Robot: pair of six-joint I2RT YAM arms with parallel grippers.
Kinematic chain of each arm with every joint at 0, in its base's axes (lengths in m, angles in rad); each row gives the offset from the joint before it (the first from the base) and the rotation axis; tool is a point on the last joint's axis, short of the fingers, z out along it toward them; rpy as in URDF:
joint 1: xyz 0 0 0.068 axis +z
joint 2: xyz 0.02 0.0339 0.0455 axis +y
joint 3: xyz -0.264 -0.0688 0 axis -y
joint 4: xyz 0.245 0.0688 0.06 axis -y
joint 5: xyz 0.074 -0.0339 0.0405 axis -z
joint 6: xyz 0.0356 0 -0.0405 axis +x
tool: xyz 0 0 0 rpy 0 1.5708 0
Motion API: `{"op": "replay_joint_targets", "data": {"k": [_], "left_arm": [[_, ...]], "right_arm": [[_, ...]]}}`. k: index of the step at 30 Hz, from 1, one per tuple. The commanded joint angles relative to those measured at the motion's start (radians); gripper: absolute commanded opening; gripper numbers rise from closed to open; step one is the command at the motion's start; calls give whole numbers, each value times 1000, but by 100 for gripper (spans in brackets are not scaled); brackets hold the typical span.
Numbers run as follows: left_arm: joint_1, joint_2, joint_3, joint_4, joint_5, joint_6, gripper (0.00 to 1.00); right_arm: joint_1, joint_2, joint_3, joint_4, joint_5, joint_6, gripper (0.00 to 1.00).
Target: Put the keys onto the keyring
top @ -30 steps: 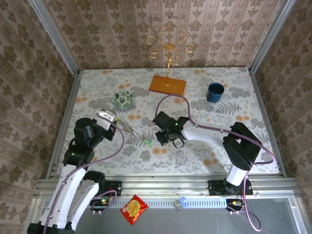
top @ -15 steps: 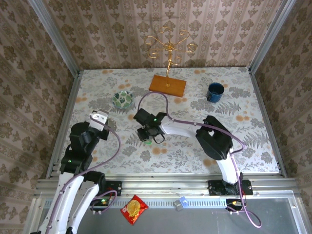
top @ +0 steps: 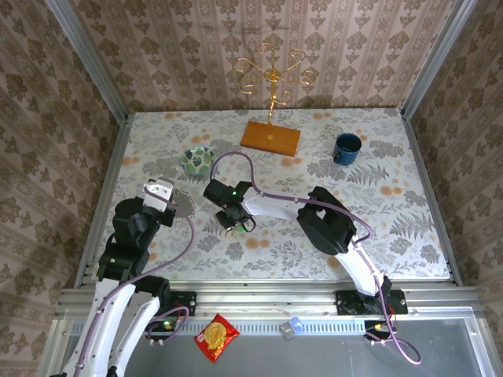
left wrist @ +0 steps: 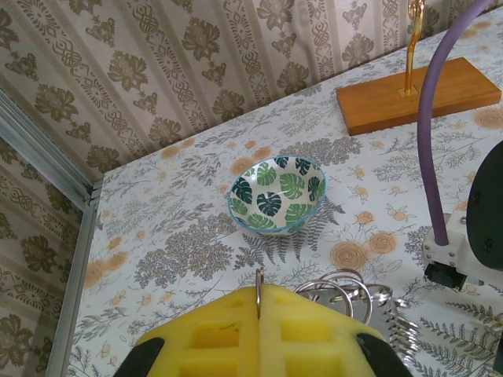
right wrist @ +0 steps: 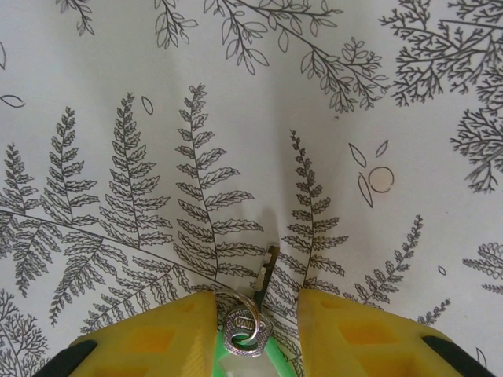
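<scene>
The left gripper [left wrist: 259,294], pads pressed together, is shown pinching the thin hoop of the keyring [left wrist: 339,284] near the patterned bowl [left wrist: 277,194]. The right gripper [right wrist: 255,302] is held spread astride one green-headed key [right wrist: 250,334] lying on the table [right wrist: 377,94]. Grasping and threading are judged still outstanding.

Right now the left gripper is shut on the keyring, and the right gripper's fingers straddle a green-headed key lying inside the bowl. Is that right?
Not quite: the green-headed key lies on the fern-printed table, not inside the bowl, as the right wrist view shows. The rest holds: the left gripper is shut on the keyring, and the right gripper straddles the key.
</scene>
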Motion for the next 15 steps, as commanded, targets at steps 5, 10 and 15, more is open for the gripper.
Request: {"op": "replay_joint_targets", "data": {"k": [5, 10, 15], "left_arm": [[-2, -10, 13, -1, 3, 21, 0], [-3, 8, 21, 6, 30, 21, 0], [-12, 45, 31, 20, 103, 19, 0]], "right_arm": [[-5, -58, -73, -28, 107, -13, 26], [-45, -164, -213, -3, 120, 5, 18], [-93, -288, -380, 5, 135, 26, 17]]}}
